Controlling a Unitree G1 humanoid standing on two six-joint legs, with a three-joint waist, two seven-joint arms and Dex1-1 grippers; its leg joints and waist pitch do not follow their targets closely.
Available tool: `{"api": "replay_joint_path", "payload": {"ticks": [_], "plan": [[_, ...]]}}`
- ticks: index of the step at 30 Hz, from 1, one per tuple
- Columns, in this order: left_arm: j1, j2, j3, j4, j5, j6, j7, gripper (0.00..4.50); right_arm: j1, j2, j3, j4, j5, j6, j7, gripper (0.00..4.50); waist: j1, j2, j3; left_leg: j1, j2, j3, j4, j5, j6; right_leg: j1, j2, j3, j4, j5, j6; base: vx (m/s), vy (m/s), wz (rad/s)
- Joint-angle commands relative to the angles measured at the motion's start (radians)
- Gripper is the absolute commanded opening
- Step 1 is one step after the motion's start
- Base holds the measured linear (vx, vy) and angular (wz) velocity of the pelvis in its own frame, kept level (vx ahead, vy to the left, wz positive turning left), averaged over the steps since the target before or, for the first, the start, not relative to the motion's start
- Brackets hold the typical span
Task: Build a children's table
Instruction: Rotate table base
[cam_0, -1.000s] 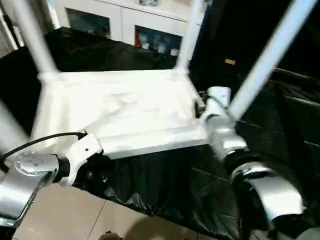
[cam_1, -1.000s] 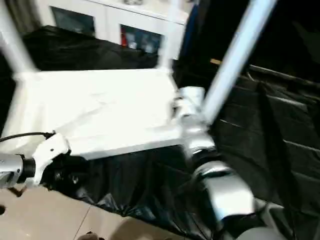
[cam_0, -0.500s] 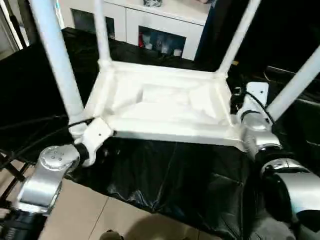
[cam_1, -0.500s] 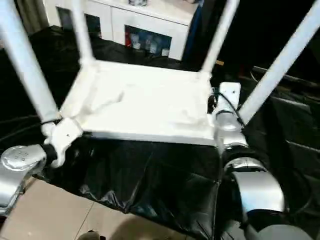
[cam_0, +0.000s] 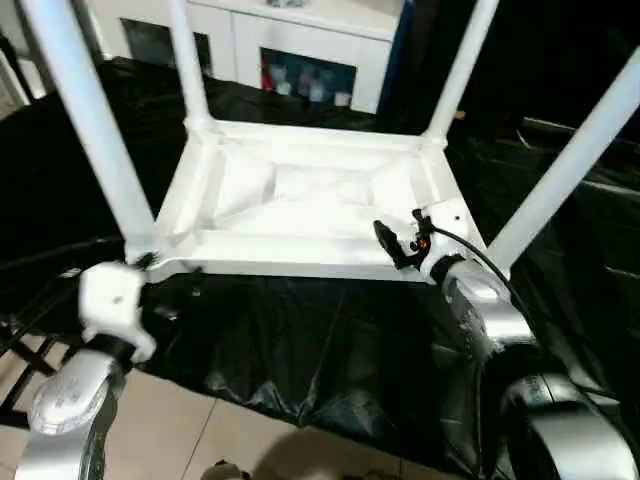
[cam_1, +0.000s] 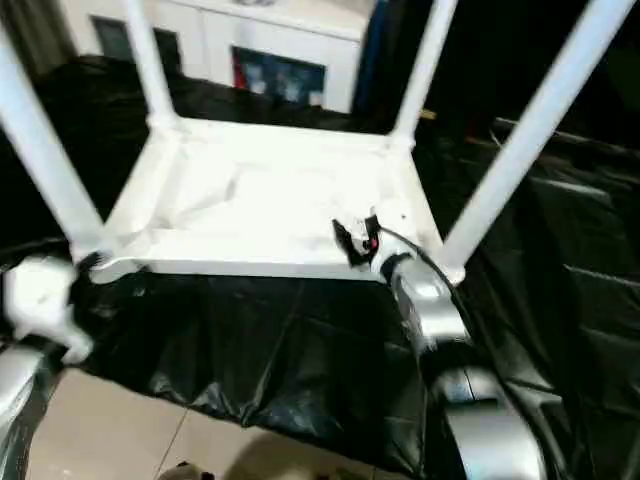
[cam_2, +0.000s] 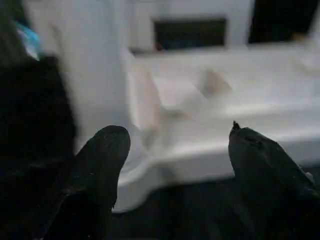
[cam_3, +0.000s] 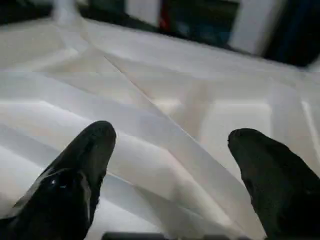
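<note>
Since half a second ago the right gripper has let go of the near right corner and now sits over the near rim with fingers spread wide and empty, while the left gripper has backed off the near left corner, its fingers also wide apart. Upside down on the black sheet, the children's table points all four legs upward, the white cabinet standing behind it.

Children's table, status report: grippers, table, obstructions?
Left gripper open at the near-left corner. Right gripper open over the near rim. Children's table upside down on black sheeting, four legs up. Nothing blocking.
</note>
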Motion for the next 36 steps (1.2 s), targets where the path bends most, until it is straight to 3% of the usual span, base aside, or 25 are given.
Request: {"api": "replay_joint_path", "payload": {"ticks": [1, 5, 6, 8, 9, 10, 11, 13, 15, 16, 17, 19, 21, 22, 23, 26, 27, 29, 31, 32, 35, 36], "plan": [[0.055, -0.043, 0.009, -0.05, 0.021, -0.058, 0.039, 3.98, 0.081, -0.038, 0.005, -0.178, 0.023, 0.092, 0.038, 4.5, -0.004, 0.028, -0.054, 0.015, 0.024, -0.008, -0.081, -0.352, 0.007, 0.039, -0.049, 0.042, -0.1, -0.256, -0.133, 0.0, 0.0, 0.0], [0.071, -0.081, 0.041, -0.052, 0.024, -0.079, 0.104, 4.26, 0.171, -0.051, -0.004, -0.342, 0.041, 0.194, 0.08, 4.5, -0.002, 0.024, -0.054, 0.016, 0.023, -0.012, -0.084, -0.385, -0.002, 0.036, -0.052, 0.044, -0.114, -0.338, -0.082, 0.0, 0.0, 0.0], [0.051, -0.075, 0.057, -0.036, 0.022, -0.076, 0.115, 4.34, 0.193, -0.059, 0.0, -0.38, 0.05, 0.223, 0.087, 4.5, -0.004, 0.016, -0.052, 0.014, 0.021, -0.012, -0.085, -0.384, 0.001, 0.036, -0.05, 0.044, -0.115, -0.349, -0.073, 0.0, 0.0, 0.0], [-0.056, -0.025, 0.102, 0.064, -0.02, -0.042, 0.126, 4.42, 0.273, -0.107, 0.033, -0.519, 0.072, 0.339, 0.089, 4.5, 0.004, 0.02, -0.054, 0.026, 0.016, -0.012, -0.082, -0.375, 0.003, 0.028, -0.048, 0.045, -0.12, -0.366, -0.05, 0.0, 0.0, 0.0], [-0.06, -0.023, 0.104, 0.069, -0.021, -0.043, 0.126, 4.42, 0.278, -0.11, 0.035, -0.528, 0.074, 0.348, 0.088, 4.5, 0.004, 0.02, -0.052, 0.024, 0.012, -0.013, -0.083, -0.369, 0.004, 0.029, -0.047, 0.045, -0.121, -0.372, -0.043, 0.0, 0.0, 0.0], [-0.09, -0.009, 0.112, 0.098, -0.027, -0.049, 0.125, 4.46, 0.303, -0.129, 0.047, -0.581, 0.089, 0.403, 0.085, 4.5, 0.001, 0.02, -0.052, 0.014, 0.013, -0.019, -0.088, -0.351, 0.0, 0.039, -0.05, 0.043, -0.118, -0.372, -0.038, 0.0, 0.0, 0.0], [-0.118, 0.009, 0.111, 0.128, -0.041, -0.035, 0.1, 4.46, 0.316, -0.142, 0.054, -0.6, 0.098, 0.441, 0.091, 4.5, 0.001, 0.024, -0.054, 0.014, 0.016, -0.022, -0.089, -0.343, -0.006, 0.039, -0.053, 0.042, -0.117, -0.365, -0.036, 0.0, 0.0, 0.0], [-0.183, 0.05, 0.114, 0.205, -0.062, -0.035, 0.056, 4.46, 0.341, -0.17, 0.075, -0.615, 0.096, 0.476, 0.118, 4.5, -0.001, 0.022, -0.058, 0.018, 0.013, -0.02, -0.085, -0.341, -0.008, 0.035, -0.053, 0.043, -0.116, -0.352, -0.044, 0.0, 0.0, 0.0], [-0.237, 0.077, 0.107, 0.265, -0.073, -0.041, 0.013, 4.46, 0.365, -0.188, 0.087, -0.632, 0.076, 0.506, 0.132, 4.5, -0.001, 0.022, -0.058, 0.012, 0.013, -0.021, -0.087, -0.325, -0.011, 0.04, -0.056, 0.044, -0.116, -0.336, -0.052, 0.0, 0.0, 0.0], [-0.258, 0.087, 0.102, 0.291, -0.082, -0.042, -0.012, 4.46, 0.374, -0.189, 0.087, -0.64, 0.065, 0.525, 0.134, 4.5, 0.001, 0.024, -0.062, 0.017, 0.015, -0.02, -0.084, -0.314, -0.012, 0.038, -0.056, 0.045, -0.111, -0.301, -0.065, 0.0, 0.0, 0.0], [-0.285, 0.101, 0.094, 0.326, -0.093, -0.038, -0.047, 4.46, 0.38, -0.188, 0.088, -0.639, 0.049, 0.538, 0.134, 4.5, 0.0, 0.022, -0.062, 0.01, 0.012, -0.02, -0.086, -0.292, -0.013, 0.044, -0.057, 0.044, -0.109, -0.278, -0.074, 0.0, 0.0, 0.0], [-0.334, 0.12, 0.088, 0.39, -0.131, -0.03, -0.126, 4.46, 0.381, -0.179, 0.084, -0.634, 0.033, 0.561, 0.12, 4.5, 0.001, 0.025, -0.067, 0.014, 0.014, -0.019, -0.082, -0.265, -0.017, 0.044, -0.058, 0.046, -0.101, -0.215, -0.101, 0.0, 0.0, 0.0], [-0.359, 0.139, 0.081, 0.437, -0.126, -0.042, -0.146, 4.46, 0.377, -0.179, 0.086, -0.639, 0.026, 0.575, 0.091, 4.5, 0.001, 0.021, -0.069, 0.009, 0.016, -0.018, -0.081, -0.225, -0.02, 0.053, -0.06, 0.045, -0.091, -0.132, -0.13, 0.0, 0.0, 0.0], [-0.382, 0.151, 0.078, 0.48, -0.144, -0.038, -0.184, 4.46, 0.362, -0.175, 0.083, -0.629, 0.027, 0.58, 0.065, 4.5, -0.001, 0.017, -0.07, 0.013, 0.014, -0.014, -0.078, -0.199, -0.014, 0.051, -0.058, 0.045, -0.088, -0.102, -0.138, 0.0, 0.0, 0.0], [-0.391, 0.155, 0.078, 0.495, -0.151, -0.036, -0.198, 4.46, 0.357, -0.173, 0.082, -0.626, 0.028, 0.582, 0.057, 4.5, 0.001, 0.021, -0.07, 0.014, 0.01, -0.012, -0.077, -0.184, -0.012, 0.052, -0.059, 0.046, -0.086, -0.093, -0.144, 0.0, 0.0, 0.0], [-0.428, 0.173, 0.063, 0.554, -0.217, -0.02, -0.339, 4.46, 0.315, -0.151, 0.066, -0.574, 0.023, 0.573, 0.015, 4.5, -0.002, 0.017, -0.069, 0.015, 0.013, -0.012, -0.079, -0.19, -0.018, 0.053, -0.063, 0.046, -0.087, -0.114, -0.152, 0.0, 0.0, 0.0], [-0.428, 0.173, 0.063, 0.554, -0.217, -0.02, -0.339, 4.46, 0.315, -0.151, 0.066, -0.574, 0.023, 0.573, 0.015, 4.5, -0.001, 0.02, -0.068, 0.017, 0.014, -0.011, -0.079, -0.204, -0.025, 0.05, -0.065, 0.047, -0.088, -0.137, -0.159, 0.0, 0.0, 0.0], [-0.437, 0.201, 0.038, 0.564, -0.282, 0.049, -0.493, 4.46, 0.274, -0.138, 0.067, -0.508, -0.005, 0.556, -0.006, 4.5, 0.001, 0.015, -0.066, 0.019, 0.017, -0.01, -0.082, -0.227, -0.033, 0.05, -0.065, 0.047, -0.09, -0.16, -0.159, 0.0, 0.0, 0.0], [-0.434, 0.249, 0.002, 0.553, -0.348, 0.129, -0.675, 4.46, 0.218, -0.122, 0.074, -0.414, -0.046, 0.539, -0.016, 4.5, 0.002, 0.022, -0.065, 0.023, 0.015, -0.009, -0.084, -0.235, -0.043, 0.044, -0.065, 0.047, -0.09, -0.195, -0.163, 0.0, 0.0, 0.0], [-0.434, 0.249, 0.002, 0.553, -0.348, 0.129, -0.675, 4.46, 0.218, -0.122, 0.074, -0.414, -0.046, 0.539, -0.016, 4.5, 0.002, 0.022, -0.065, 0.027, 0.014, -0.008, -0.081, -0.242, -0.048, 0.039, -0.066, 0.047, -0.088, -0.198, -0.167, 0.0, 0.0, 0.0], [-0.411, 0.285, -0.02, 0.497, -0.415, 0.233, -0.759, 4.46, 0.171, -0.111, 0.094, -0.331, -0.074, 0.513, -0.02, 4.5, 0.004, 0.021, -0.065, 0.025, 0.019, -0.007, -0.085, -0.241, -0.053, 0.046, -0.067, 0.048, -0.083, -0.165, -0.178, 0.0, 0.0, 0.0], [-0.397, 0.3, -0.033, 0.459, -0.45, 0.28, -0.785, 4.46, 0.147, -0.101, 0.104, -0.289, -0.079, 0.498, -0.025, 4.5, 0.003, 0.015, -0.067, 0.025, 0.019, -0.005, -0.082, -0.237, -0.053, 0.046, -0.069, 0.048, -0.079, -0.152, -0.184, 0.0, 0.0, 0.0]]}}
